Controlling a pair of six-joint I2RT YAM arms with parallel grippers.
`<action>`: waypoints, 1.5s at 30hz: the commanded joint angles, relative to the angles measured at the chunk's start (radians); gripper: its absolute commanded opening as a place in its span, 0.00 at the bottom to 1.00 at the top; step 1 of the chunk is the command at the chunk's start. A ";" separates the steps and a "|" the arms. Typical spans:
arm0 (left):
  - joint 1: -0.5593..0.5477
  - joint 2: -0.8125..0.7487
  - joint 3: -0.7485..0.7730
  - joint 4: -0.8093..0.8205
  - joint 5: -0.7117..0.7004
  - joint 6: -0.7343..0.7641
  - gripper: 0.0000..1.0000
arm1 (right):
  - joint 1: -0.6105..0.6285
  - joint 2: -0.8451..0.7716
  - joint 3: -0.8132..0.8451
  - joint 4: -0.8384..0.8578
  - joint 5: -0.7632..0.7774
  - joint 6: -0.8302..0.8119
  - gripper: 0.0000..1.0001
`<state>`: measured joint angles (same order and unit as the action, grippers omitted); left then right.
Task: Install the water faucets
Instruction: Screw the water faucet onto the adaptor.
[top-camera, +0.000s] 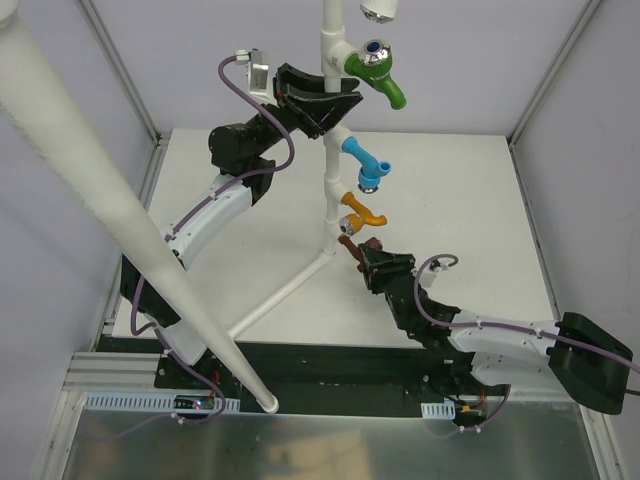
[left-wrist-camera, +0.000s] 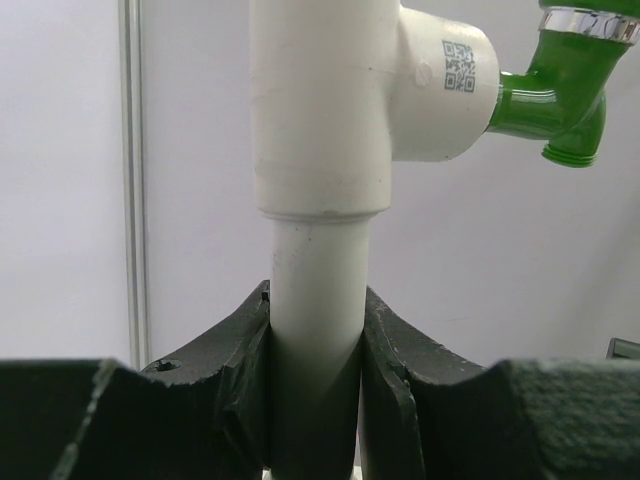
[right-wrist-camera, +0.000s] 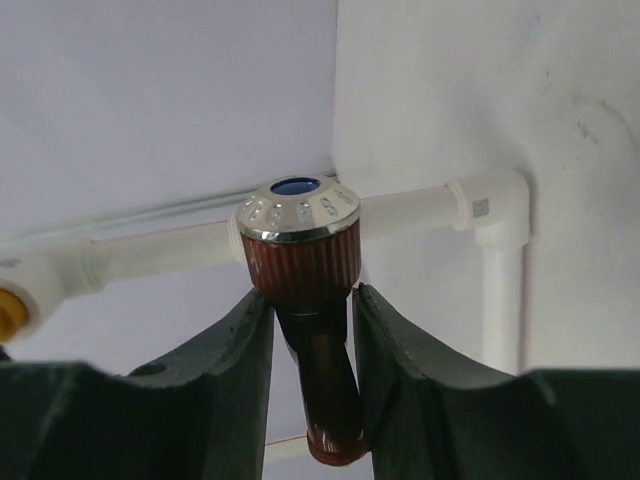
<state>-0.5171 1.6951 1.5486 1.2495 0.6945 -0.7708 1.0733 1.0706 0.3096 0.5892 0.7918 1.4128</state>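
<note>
Right gripper (right-wrist-camera: 310, 305) clamps the ribbed, silver-capped brown faucet (right-wrist-camera: 300, 265); left gripper (left-wrist-camera: 315, 300) clamps the white pipe (left-wrist-camera: 318, 130).

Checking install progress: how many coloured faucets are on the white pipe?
4, all on the upright white pipe: green faucet topmost, blue faucet below it, orange faucet next, brown faucet lowest, between the jaws of the right gripper. Another may be cropped above.

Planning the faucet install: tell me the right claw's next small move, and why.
Probably twist the right claw to screw in the brown faucet: the claw looks closed on it, the faucet sits at its fitting on the white pipe, and the left claw clamps that pipe higher up.
</note>
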 joint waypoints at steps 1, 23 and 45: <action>-0.008 -0.029 -0.022 0.148 0.146 -0.150 0.00 | 0.005 0.022 -0.085 -0.025 -0.114 0.655 0.41; -0.008 -0.043 -0.007 0.122 0.155 -0.157 0.00 | 0.002 -0.549 0.097 -0.508 -0.273 -1.984 0.99; -0.003 -0.049 -0.013 0.133 0.148 -0.160 0.00 | -0.105 0.014 0.192 -0.158 -0.568 -2.875 0.85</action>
<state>-0.5091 1.6958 1.5520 1.2526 0.6945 -0.7765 0.9913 1.0199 0.4385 0.2718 0.2787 -1.3979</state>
